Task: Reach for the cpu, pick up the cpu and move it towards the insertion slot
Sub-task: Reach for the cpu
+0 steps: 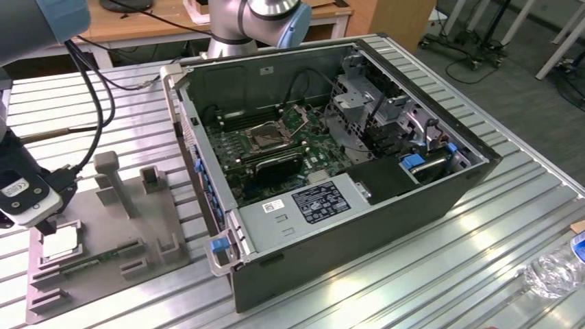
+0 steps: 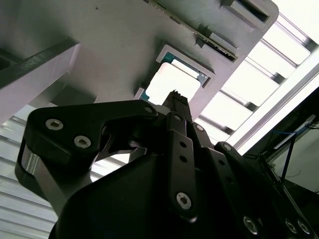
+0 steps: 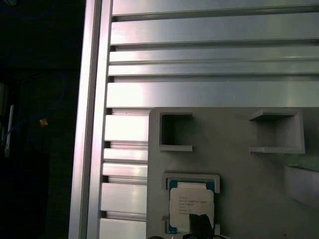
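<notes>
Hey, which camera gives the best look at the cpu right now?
The first wrist view: the cpu lies face-on in its pocket on the grey fixture plate, nearly whole. The second wrist view shows it glared white beyond the tool; the exterior view shows a small pale square.

An open computer case (image 1: 366, 226) stood at the middle of the tabletop (image 1: 475, 226), with its motherboard (image 1: 311, 147) lying flat inside. The insertion slot (image 1: 268, 137) was set into the board, toward the case's far wall. A fixture plate (image 1: 160, 226) lay on the tabletop just beside the case, on the exterior view's left. The cpu (image 1: 59, 242) sat in a recess on the plate, on the side away from the case, and a memory stick (image 1: 96, 260) lay just beside it. A bottle (image 1: 553, 271) rested well apart, at the exterior view's right.
</notes>
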### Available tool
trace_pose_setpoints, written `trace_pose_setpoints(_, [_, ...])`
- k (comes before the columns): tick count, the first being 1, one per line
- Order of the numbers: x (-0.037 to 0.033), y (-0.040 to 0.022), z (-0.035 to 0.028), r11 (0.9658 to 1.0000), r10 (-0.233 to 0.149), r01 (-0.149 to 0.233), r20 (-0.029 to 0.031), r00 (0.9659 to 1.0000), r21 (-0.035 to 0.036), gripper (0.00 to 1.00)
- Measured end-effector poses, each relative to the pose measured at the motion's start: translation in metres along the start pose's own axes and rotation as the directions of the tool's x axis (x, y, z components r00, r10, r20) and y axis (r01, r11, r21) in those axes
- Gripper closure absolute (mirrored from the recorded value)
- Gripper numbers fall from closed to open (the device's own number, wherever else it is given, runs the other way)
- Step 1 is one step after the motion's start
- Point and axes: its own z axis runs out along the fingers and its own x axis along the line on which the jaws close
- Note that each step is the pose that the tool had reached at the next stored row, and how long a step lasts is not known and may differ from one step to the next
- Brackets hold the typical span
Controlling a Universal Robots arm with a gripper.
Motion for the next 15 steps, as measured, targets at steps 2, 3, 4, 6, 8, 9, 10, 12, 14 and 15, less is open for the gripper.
trace_pose_setpoints(2, [0.0000,0.0000,0.0001,1.0000,0.000,0.000,0.0001,1.0000,-0.0001,0.89])
trace_pose_setpoints(3, [0.0000,0.0000,0.0001,1.0000,0.000,0.000,0.0001,1.0000,-0.0001,0.89])
trace_pose_setpoints(4, [0.0000,0.0000,0.0003,1.0000,0.000,0.000,0.0001,1.0000,-0.0001,0.89])
trace_pose_setpoints(6, [0.0000,0.0000,0.0005,1.0000,0.000,0.000,0.0001,1.0000,-0.0001,0.89])
trace_pose_setpoints(8, [0.0000,0.0000,0.0006,1.0000,0.000,0.000,0.0001,1.0000,-0.0001,0.89])
trace_pose_setpoints(9, [0.0000,0.0000,0.0011,1.0000,0.000,0.000,0.0003,1.0000,-0.0003,0.89])
trace_pose_setpoints(10, [0.0000,0.0000,0.0016,1.0000,0.000,0.000,0.0005,1.0000,-0.0003,0.89])
trace_pose_setpoints(12, [0.0000,-0.0001,0.0024,1.0000,0.000,0.000,0.0001,1.0000,-0.0001,0.89])
trace_pose_setpoints(14, [0.0000,-0.0001,0.0030,1.0000,0.000,0.000,-0.0001,1.0000,0.0000,0.89])
trace_pose_setpoints(15, [0.0000,-0.0001,0.0030,1.0000,0.000,0.000,-0.0001,1.0000,0.0001,0.89])
